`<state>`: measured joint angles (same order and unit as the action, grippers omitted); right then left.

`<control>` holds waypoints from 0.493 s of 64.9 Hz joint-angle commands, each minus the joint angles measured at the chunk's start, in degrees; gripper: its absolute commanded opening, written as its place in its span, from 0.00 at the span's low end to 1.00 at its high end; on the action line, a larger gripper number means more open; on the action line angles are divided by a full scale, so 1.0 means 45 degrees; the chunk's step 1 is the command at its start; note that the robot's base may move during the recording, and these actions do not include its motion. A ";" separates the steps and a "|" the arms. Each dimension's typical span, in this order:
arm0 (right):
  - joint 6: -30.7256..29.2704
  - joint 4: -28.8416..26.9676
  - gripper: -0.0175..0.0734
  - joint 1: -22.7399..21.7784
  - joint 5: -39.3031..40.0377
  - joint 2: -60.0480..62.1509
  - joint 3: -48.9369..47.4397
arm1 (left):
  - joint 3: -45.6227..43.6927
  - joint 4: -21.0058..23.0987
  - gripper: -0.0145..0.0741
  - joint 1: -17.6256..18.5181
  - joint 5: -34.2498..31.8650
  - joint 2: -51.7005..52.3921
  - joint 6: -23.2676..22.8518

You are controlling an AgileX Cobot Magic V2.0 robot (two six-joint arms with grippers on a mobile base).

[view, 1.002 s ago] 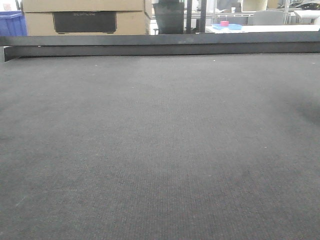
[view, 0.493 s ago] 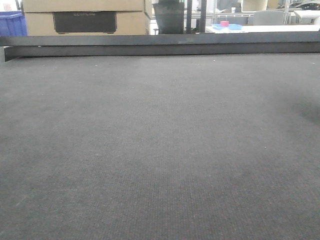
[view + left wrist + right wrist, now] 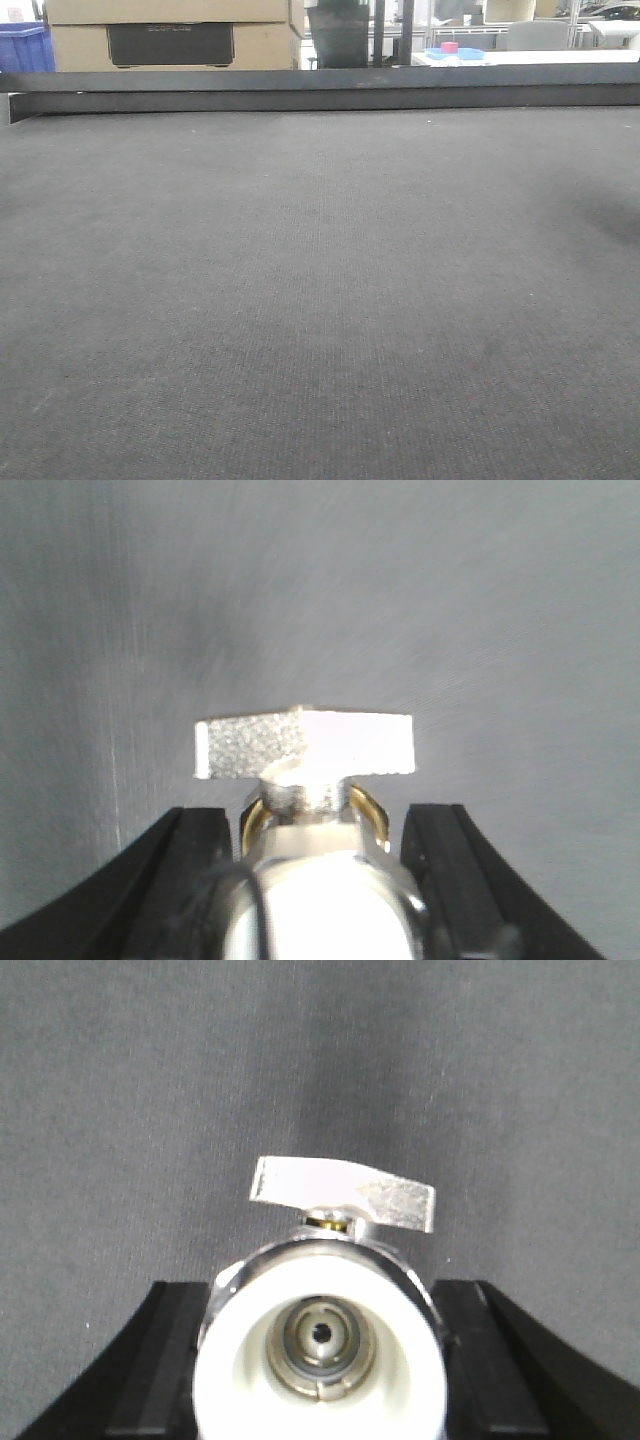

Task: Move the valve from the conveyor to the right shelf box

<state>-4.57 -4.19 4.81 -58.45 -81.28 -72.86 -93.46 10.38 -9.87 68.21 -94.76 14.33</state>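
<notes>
Dark grey felt-like conveyor [image 3: 320, 300] fills the front view, flat and wide. A dark metal rail [image 3: 320, 90] runs along its far edge. Beyond the rail stand a cardboard box [image 3: 170, 35] and, at far left, a blue crate [image 3: 22, 45]. No arm shows in this view.

From the left wrist, the left gripper [image 3: 318, 825] has its black fingers [image 3: 185, 870] pressed against either side of a valve [image 3: 320, 900]. This valve has a bright silvery rounded body, overexposed at the bottom of the picture. A short stem with a brass-coloured ring rises from it. On the stem sits a flat silvery handle [image 3: 305, 745], lying crosswise with a rough, grainy left half. Behind it is blurred grey belt.

From the right wrist, the right gripper [image 3: 320, 1300] is likewise clamped on a second valve [image 3: 320, 1360], seen end-on. A thick white plastic cap rings the near end, with a round metal bore in its middle. Silvery body shows just above the cap. A short stem with a brass glint carries a flat silvery lever [image 3: 345, 1192], tilted slightly down to the right. Grey belt lies behind.

Whether either valve touches the belt cannot be told.
</notes>
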 commanded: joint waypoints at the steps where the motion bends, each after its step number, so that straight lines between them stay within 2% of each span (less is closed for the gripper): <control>1: -0.0073 0.0060 0.02 0.0011 0.0518 0.0368 -0.0093 | -0.0120 -0.0571 0.04 0.0719 -0.0356 0.0989 -0.0694; 8: -0.0073 0.0060 0.02 0.0011 0.0518 0.0484 -0.0070 | -0.0120 -0.2432 0.04 0.1755 -0.0298 0.1654 -0.1720; 10: -0.0073 0.0060 0.02 0.0011 0.0574 0.0558 -0.0045 | -0.0120 -0.2632 0.04 0.1943 -0.0276 0.1852 -0.1955; 17: -0.0073 0.0060 0.02 0.0011 0.0820 0.0982 0.0155 | -0.0095 -0.2385 0.04 0.2285 -0.0352 0.2385 -0.2428; 21: -0.0073 0.0060 0.02 0.0011 0.0960 0.1287 0.0401 | -0.0001 -0.2117 0.04 0.2285 -0.0507 0.2664 -0.2550; 32: -0.0073 0.0060 0.02 0.0011 0.1648 0.2315 0.1660 | 0.1075 -0.2143 0.04 0.2257 -0.1037 0.3635 -0.2579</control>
<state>-4.57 -4.19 4.81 -54.83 -73.81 -67.86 -90.64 0.51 0.04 66.07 -81.05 3.38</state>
